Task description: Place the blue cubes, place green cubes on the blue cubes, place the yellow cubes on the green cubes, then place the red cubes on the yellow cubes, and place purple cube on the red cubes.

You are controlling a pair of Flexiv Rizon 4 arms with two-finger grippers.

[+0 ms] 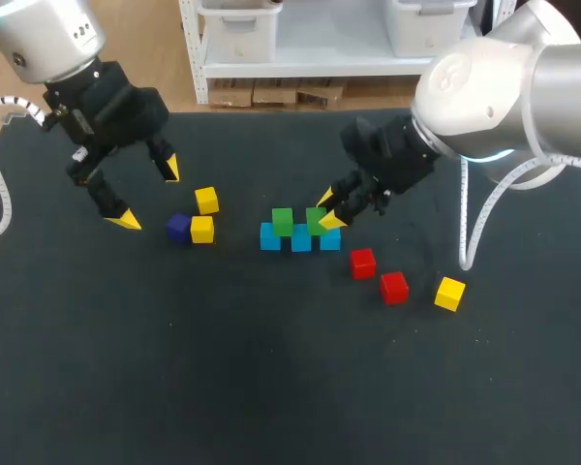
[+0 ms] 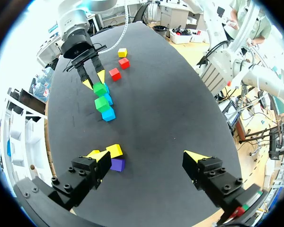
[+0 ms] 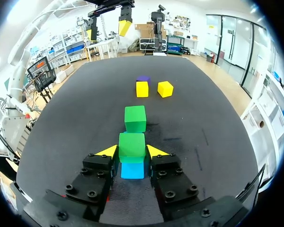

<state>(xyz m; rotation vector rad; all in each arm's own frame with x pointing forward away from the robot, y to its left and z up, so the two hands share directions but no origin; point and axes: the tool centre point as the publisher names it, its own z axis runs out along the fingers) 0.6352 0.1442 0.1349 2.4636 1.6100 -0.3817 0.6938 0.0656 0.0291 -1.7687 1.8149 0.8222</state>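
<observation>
Room: the dark worktop [image 1: 271, 387] spreads wide around the blue row [image 1: 300, 239], with its far edge behind the row.
Axis: the blue row's three cubes stand slightly apart and run left to right. One green cube [image 1: 283, 221] sits on its left half.
Right fingers [image 3: 156, 152]: narrow, pressed to both sides of the other green cube [image 3: 132, 144] on the row's right half.
Left fingers [image 1: 126, 220]: spread wide, raised well left of the row.
Loose: a purple cube [image 1: 179, 228] and two yellow cubes [image 1: 206, 200] lie left of the row. Red cubes [image 1: 362, 263] and one yellow cube [image 1: 449, 293] lie to its right.

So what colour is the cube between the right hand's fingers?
Green. The cube shows best in the right wrist view.
</observation>
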